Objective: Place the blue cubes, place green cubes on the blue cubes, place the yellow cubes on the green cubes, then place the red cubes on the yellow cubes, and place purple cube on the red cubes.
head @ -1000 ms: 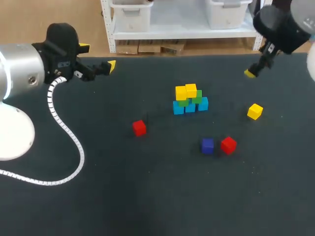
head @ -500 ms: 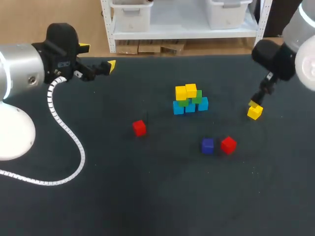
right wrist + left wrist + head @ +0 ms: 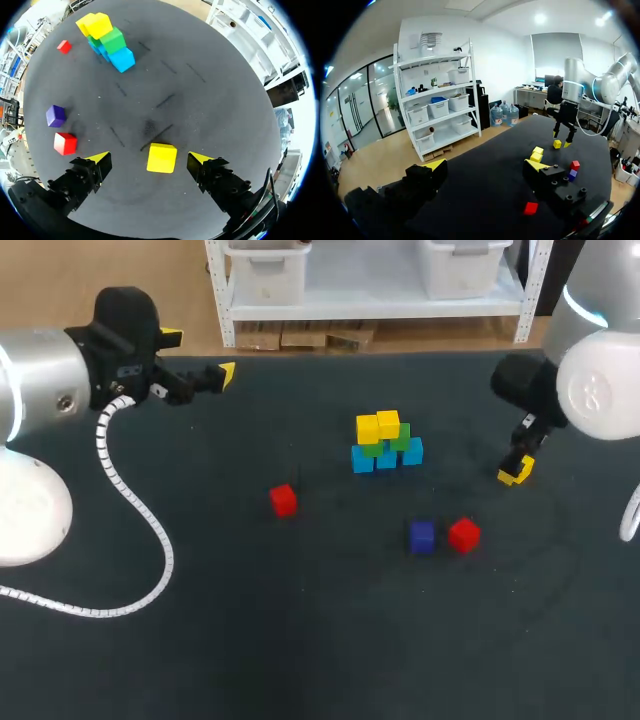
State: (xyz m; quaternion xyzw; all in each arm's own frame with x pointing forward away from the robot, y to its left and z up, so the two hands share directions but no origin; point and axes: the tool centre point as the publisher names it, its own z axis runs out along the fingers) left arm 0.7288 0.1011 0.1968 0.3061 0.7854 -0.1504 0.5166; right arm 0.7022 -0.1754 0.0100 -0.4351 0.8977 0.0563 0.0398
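Head view: the right claw (image 3: 515, 472) sits low, apart from the stack (image 3: 385, 443). Left wrist view: the left claw (image 3: 485, 165) is spread and empty. Right wrist view: the yellow cube (image 3: 161, 157) rests on the tabletop (image 3: 200, 75) between the right claw's released fingers, untouched. It is likely light, rigid and slick, so pinch opposite flat faces.

Gaps flank the yellow cube (image 3: 161, 157) between the fingers (image 3: 100, 159), the stack (image 3: 107, 42) well apart

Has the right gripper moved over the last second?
Yes. The right gripper dropped from near the far edge of the table to the loose yellow cube right of the stack; its open fingers now straddle it.
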